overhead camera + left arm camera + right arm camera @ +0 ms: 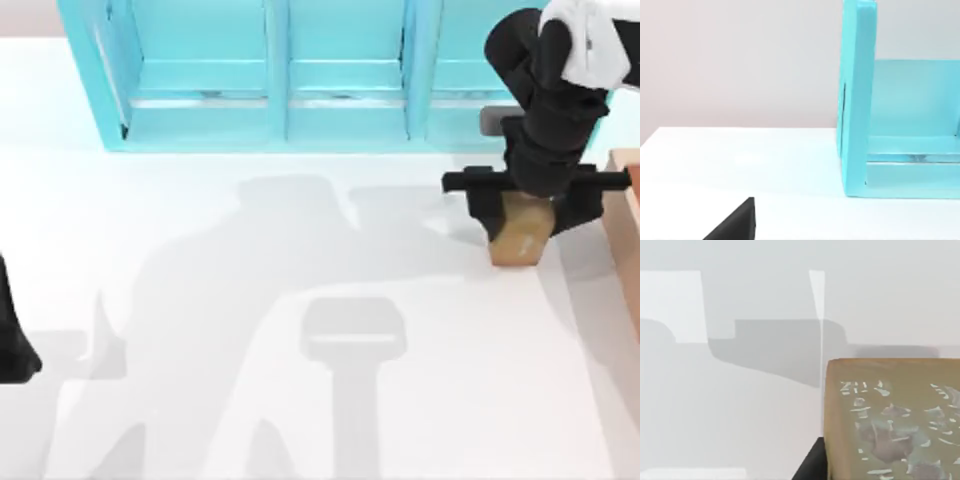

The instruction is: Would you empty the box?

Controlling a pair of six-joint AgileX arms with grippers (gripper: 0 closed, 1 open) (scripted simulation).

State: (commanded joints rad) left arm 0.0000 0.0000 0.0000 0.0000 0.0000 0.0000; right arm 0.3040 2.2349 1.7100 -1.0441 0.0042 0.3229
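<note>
The box [624,228] shows as a tan wall at the table's right edge, cut off by the picture. Just left of it my right gripper [526,214] is shut on a small brown carton [519,238], with one black finger on either side. I cannot tell whether the carton touches the table. In the right wrist view the carton [892,420] has a brown face with pale marks, and one dark finger [812,466] lies against its side. My left arm [12,340] is parked at the table's left edge.
A big turquoise shelf unit [280,75] stands along the back of the table, and its end panel [857,100] appears in the left wrist view. Arm shadows fall across the white tabletop [300,300].
</note>
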